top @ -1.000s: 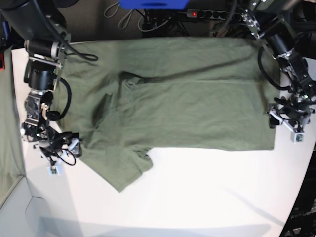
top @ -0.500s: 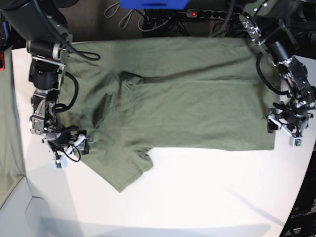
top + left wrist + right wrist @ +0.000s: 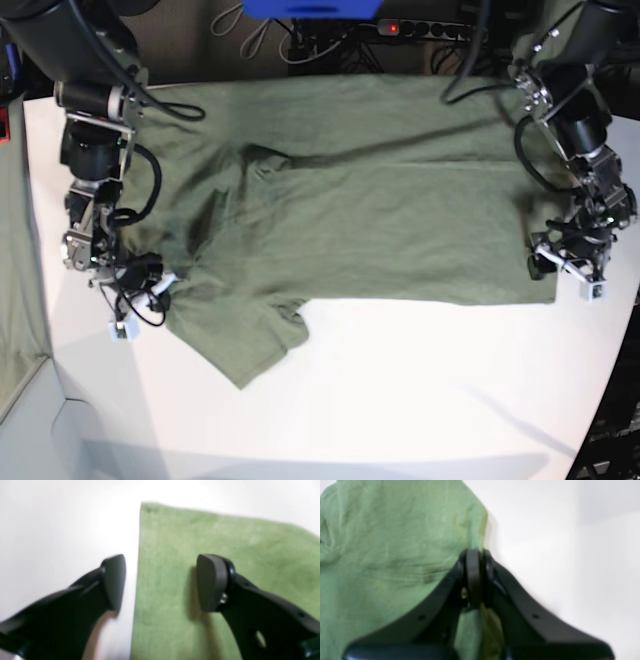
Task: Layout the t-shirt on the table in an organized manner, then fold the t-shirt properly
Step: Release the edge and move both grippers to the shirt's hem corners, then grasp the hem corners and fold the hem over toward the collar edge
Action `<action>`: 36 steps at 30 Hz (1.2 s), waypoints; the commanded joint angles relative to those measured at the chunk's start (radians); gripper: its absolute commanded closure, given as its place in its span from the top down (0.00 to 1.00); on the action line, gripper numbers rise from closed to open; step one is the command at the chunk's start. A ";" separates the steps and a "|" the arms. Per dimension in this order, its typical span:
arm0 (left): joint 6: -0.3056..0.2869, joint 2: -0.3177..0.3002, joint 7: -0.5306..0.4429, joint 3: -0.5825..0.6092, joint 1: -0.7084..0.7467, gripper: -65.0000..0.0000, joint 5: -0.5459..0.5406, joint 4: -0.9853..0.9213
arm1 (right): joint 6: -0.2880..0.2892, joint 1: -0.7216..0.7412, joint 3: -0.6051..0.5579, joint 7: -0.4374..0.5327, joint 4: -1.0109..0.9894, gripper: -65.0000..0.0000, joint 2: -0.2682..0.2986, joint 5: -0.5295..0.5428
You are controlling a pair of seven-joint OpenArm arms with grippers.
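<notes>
Right gripper (image 3: 474,580): jaws pressed together, pinching a fold at the edge of the t-shirt (image 3: 370,210), beside bare table (image 3: 557,542). Left gripper (image 3: 161,582): jaws wide apart, straddling the shirt's straight hem edge near its corner, one finger (image 3: 113,580) over the white top, the other over green cloth; nothing is gripped. Base view: the shirt lies spread across the far half of the table (image 3: 400,400), collar end toward the right gripper (image 3: 150,288), hem toward the left gripper (image 3: 570,262), one sleeve pointing to the near side.
</notes>
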 commanded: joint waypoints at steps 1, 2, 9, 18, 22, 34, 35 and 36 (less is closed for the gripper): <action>-0.002 -0.029 -0.036 0.016 -0.042 0.66 -0.016 -0.015 | 0.001 0.018 0.001 -0.010 0.008 0.00 0.009 -0.007; -0.002 -0.032 -0.053 0.038 -0.053 0.66 -0.016 -0.052 | 0.001 0.018 0.001 -0.010 0.008 0.00 0.009 -0.007; 0.131 -0.053 -0.153 0.158 -0.078 0.66 -0.020 -0.213 | 0.001 0.018 0.001 -0.009 0.008 0.00 0.007 -0.007; 0.142 -0.050 -0.159 0.214 -0.082 0.25 -0.025 -0.219 | 0.001 0.021 0.001 -0.007 0.008 0.00 0.009 -0.007; 0.142 -0.050 -0.155 0.219 -0.101 0.03 -0.023 -0.219 | 0.001 0.021 0.001 -0.007 0.008 0.00 0.009 -0.007; 0.131 -0.044 -0.047 0.210 -0.059 0.00 -0.034 0.037 | 0.001 -0.005 0.010 -0.012 0.144 0.00 0.006 -0.002; 0.131 -0.035 -0.023 0.210 -0.053 0.00 -0.055 0.066 | 0.001 -0.017 0.010 -0.014 0.178 0.00 0.006 -0.002; 0.131 -0.030 -0.003 0.210 -0.042 0.00 -0.082 0.098 | 0.001 -0.029 0.010 -0.021 0.210 0.00 0.006 -0.002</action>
